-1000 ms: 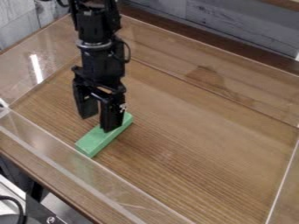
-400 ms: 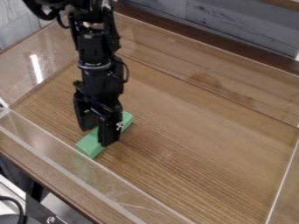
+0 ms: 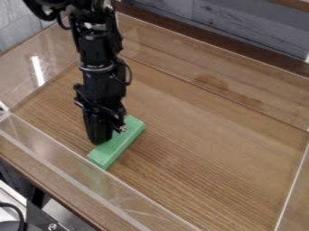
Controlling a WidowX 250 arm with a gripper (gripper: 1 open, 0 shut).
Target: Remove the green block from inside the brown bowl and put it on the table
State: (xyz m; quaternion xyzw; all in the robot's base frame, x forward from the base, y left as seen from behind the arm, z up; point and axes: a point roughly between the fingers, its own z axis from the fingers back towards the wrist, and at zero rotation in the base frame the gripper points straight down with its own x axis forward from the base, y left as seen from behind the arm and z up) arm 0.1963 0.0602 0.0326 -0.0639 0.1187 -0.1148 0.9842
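Watching through my one camera, I see the black, jointed robot arm (image 3: 97, 41) reaching down over the broad brown wood-grain table (image 3: 211, 135), with its black gripper (image 3: 101, 136) low at the bright green, matte, rectangular block (image 3: 118, 144). The jaws are clenched together; from this angle I can't tell whether they pinch any of the block's edge or merely press close beside it. Most of the block's top face shows to me, and the dark fingers overlap its left side in my view. The block lies on the tabletop, its long side running at a slant, near the low clear acrylic wall (image 3: 90, 192) along the table's near left edge. Beyond the table's far edge, I have a grey panelled wall (image 3: 229, 25). At the lower left corner of my view, a black cable (image 3: 14, 208) curves beside the table.
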